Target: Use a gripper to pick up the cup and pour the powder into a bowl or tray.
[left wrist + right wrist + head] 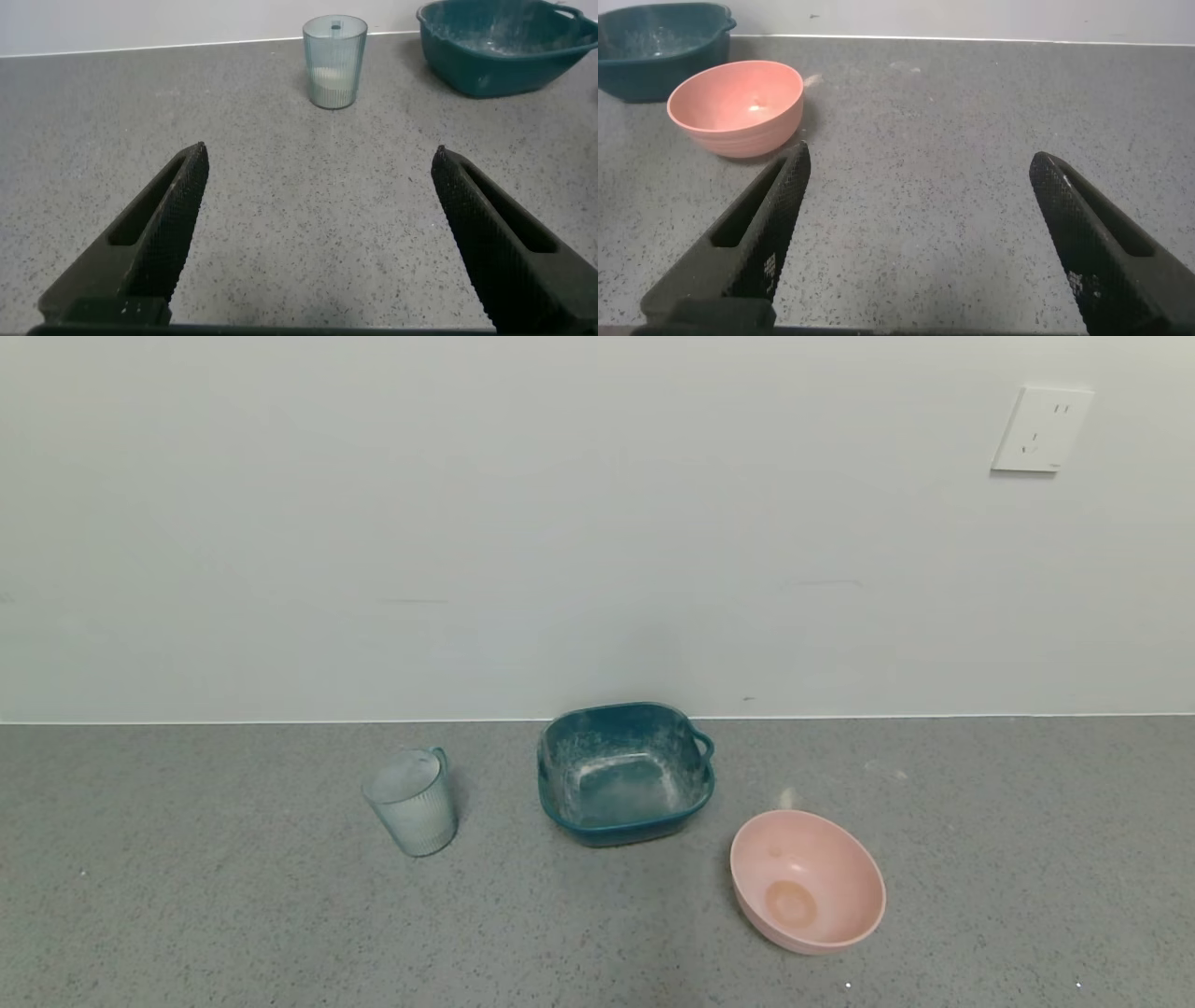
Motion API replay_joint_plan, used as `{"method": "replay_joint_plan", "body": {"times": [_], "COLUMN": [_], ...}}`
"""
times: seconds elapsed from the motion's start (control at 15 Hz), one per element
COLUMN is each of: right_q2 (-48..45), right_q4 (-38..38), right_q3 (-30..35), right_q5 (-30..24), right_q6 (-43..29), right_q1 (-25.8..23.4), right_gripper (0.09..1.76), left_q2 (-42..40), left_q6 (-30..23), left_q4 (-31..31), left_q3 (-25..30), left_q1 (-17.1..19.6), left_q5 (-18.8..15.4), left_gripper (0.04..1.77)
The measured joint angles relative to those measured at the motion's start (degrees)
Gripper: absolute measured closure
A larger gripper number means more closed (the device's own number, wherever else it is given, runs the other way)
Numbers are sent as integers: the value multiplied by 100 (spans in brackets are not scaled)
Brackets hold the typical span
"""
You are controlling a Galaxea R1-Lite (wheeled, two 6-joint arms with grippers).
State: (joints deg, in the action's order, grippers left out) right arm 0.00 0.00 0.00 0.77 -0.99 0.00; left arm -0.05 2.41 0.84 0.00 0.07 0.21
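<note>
The pale blue-grey ribbed cup (412,802) stands upright on the grey counter, left of the teal squarish dish (624,773). In the left wrist view the cup (334,62) holds off-white powder (332,84) in its lower part, and the dish (505,42) stands beside it. My left gripper (320,159) is open and empty, well short of the cup, pointing toward it. My right gripper (920,159) is open and empty over bare counter. Neither gripper shows in the head view.
A round pink bowl (807,880) with an orange-tan stain stands front right of the dish; it also shows in the right wrist view (736,106). A white wall runs behind the counter (187,915), with a socket (1041,429) at upper right.
</note>
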Motion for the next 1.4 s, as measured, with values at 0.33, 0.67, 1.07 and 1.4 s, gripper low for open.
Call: {"method": "replay_joint_plan", "body": {"times": [0.33,0.67,1.07,1.4], "right_q2": [0,0,0,0], "right_q4": [0,0,0,0], "right_q3": [0,0,0,0], "right_q5": [0,0,0,2], "right_q6": [5,5,5,2], "right_q1": [0,0,0,0], "right_gripper": [14,14,14,14], "left_q2": [0,15,978,2860], "left_q6": [111,117,113,124], "left_q4": [-10,73,34,10], "left_q3": [0,-267,-1212,-2425], "left_q1": [0,0,-45,-122], "left_q5": [-21,-124,-50,-59], "left_gripper": [9,9,9,9]}}
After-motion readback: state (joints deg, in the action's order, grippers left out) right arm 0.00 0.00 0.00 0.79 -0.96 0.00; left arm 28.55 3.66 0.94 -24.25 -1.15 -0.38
